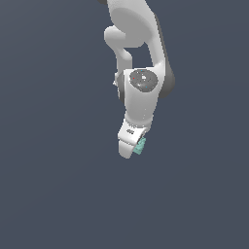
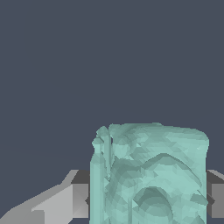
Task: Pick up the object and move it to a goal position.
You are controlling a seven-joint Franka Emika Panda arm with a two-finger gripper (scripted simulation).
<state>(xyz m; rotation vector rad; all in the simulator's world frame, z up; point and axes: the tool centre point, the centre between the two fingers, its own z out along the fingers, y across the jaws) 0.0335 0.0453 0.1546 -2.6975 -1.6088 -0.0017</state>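
The object (image 2: pixel 148 175) is a teal-green blocky piece with a bumpy surface, and it fills the space between my fingers in the wrist view. One grey finger (image 2: pixel 76 194) presses on one of its sides and the other finger (image 2: pixel 216 197) on the opposite side. In the exterior view only a sliver of the object (image 1: pixel 141 146) shows past the white gripper (image 1: pixel 132 148), which hangs tilted from the arm and hides most of it. The gripper is shut on the object.
A plain dark blue-grey surface (image 1: pixel 48 185) fills the background of both views. The white arm (image 1: pixel 141 92) reaches down from the top of the exterior view. Nothing else shows.
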